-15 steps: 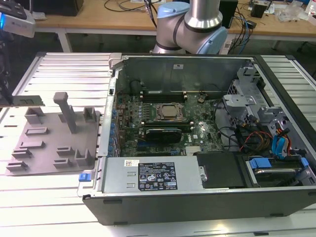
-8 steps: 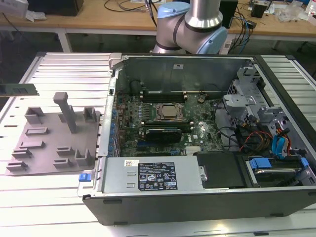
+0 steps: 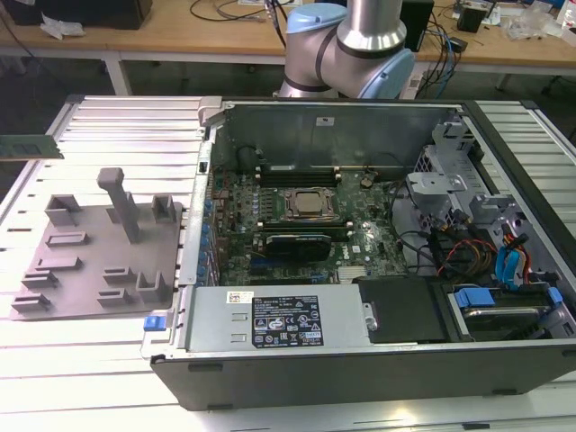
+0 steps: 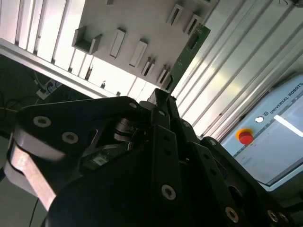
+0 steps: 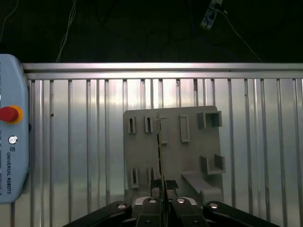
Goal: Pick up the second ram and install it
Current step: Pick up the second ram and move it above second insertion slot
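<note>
Arm [image 3: 346, 40], exterior view: grey and blue joints stand behind one open computer case [image 3: 360, 351], which sits to the exterior view's right of one grey holder plate [image 3: 99, 261] on the slatted worktop [image 3: 126, 126]. One second ram [image 3: 29, 146] sits off the plate's far corner at the exterior view's left, not touching the plate. Its long axis is roughly level and runs left to right across the view.

Second wrist view: the black claw [image 4: 163, 97] is clenched on one end of the second ram [image 4: 190, 45]. The free end points away from the claw, across the plate's edge.

First wrist view: the claw [image 5: 163, 191] grips the second ram [image 5: 161, 142], seen edge-on as a thin line. Its long axis runs out from the fingertips over the plate's slots. One teach pendant [image 5: 12, 156] lies on the worktop, well apart from the plate.
</note>
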Motion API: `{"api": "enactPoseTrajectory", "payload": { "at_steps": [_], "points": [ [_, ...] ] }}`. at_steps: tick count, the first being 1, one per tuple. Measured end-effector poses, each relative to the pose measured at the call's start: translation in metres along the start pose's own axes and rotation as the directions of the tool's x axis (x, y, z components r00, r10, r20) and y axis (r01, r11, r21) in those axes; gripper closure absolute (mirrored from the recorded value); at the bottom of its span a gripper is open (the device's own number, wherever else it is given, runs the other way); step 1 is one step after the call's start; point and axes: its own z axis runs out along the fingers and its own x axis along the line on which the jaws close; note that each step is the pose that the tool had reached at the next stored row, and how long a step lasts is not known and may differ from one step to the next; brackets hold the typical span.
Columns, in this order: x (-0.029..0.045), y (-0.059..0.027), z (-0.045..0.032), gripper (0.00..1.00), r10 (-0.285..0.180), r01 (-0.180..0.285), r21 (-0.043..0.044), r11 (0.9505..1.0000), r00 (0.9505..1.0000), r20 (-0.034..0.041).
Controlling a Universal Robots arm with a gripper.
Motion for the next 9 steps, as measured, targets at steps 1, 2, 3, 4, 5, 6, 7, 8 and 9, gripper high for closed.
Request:
{"api": "enactPoseTrajectory", "payload": {
  "at_steps": [1,2,3,4,5,6,7,8,9],
  "points": [
    [-0.0001,0.0001,-0.0019,0.89,0.0,0.0,-0.0001,1.0,1.0,0.0],
    [-0.0002,0.0002,-0.0046,0.89,0.0,0.0,-0.0001,1.0,1.0,0.0001],
    [-0.0004,0.0004,-0.0084,0.89,0.0,0.0,-0.0004,1.0,1.0,0.0001],
    [-0.0005,0.0005,-0.0107,0.89,0.0,0.0,-0.0005,1.0,1.0,0.0001],
    [-0.0006,0.0005,-0.0123,0.89,0.0,0.0,-0.0006,1.0,1.0,0.0],
    [-0.0008,0.0007,-0.0158,0.89,0.0,0.0,-0.0008,1.0,1.0,0.0001],
    [-0.001,0.0009,-0.0207,0.89,0.0,0.0,-0.0008,1.0,1.0,0.0001],
    [-0.0014,0.001,-0.0254,0.89,0.0,0.0,-0.001,1.0,1.0,0.0],
    [-0.0015,0.0011,-0.0271,0.89,0.0,0.0,-0.0011,1.0,1.0,0.0]
  ]
}}
